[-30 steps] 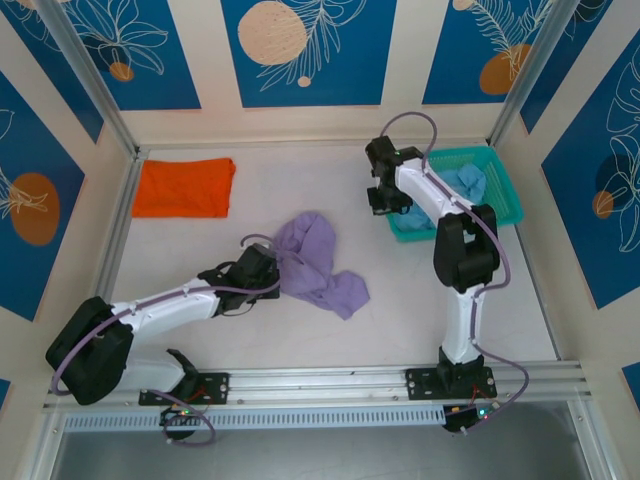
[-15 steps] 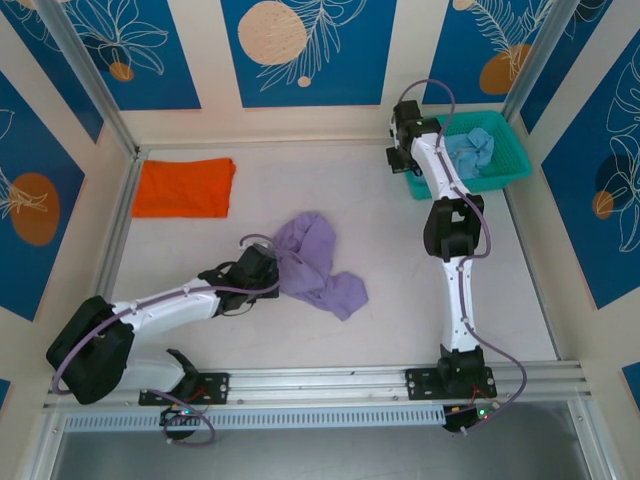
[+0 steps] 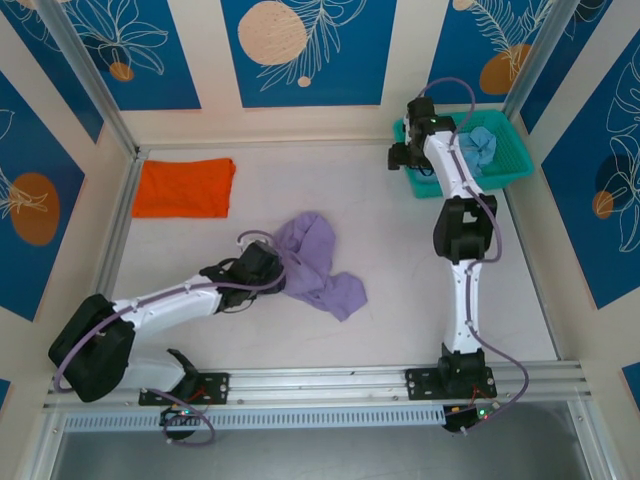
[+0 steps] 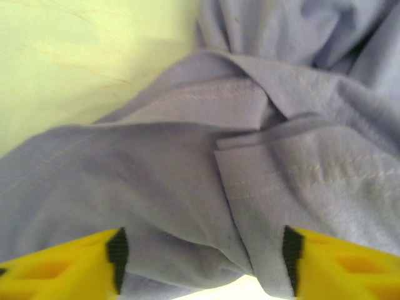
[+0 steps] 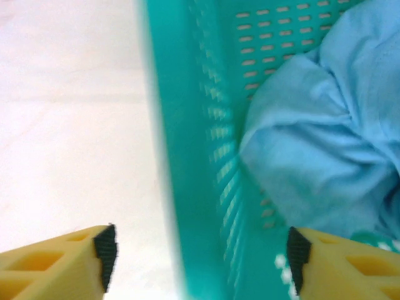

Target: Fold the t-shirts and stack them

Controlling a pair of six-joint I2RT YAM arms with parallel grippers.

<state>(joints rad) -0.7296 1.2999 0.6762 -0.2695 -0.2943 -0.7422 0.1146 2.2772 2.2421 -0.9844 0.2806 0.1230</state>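
My table (image 3: 420, 300) is a pale, off-white surface under bright, even light. Cream walls (image 3: 250, 125) box it in on three sides, hung with blue panels (image 3: 305, 50) that bear white leaf outlines and orange and peach discs. Aluminium posts (image 3: 88, 75) stand at the far corners. A ribbed aluminium rail (image 3: 320, 380) runs along the near edge.
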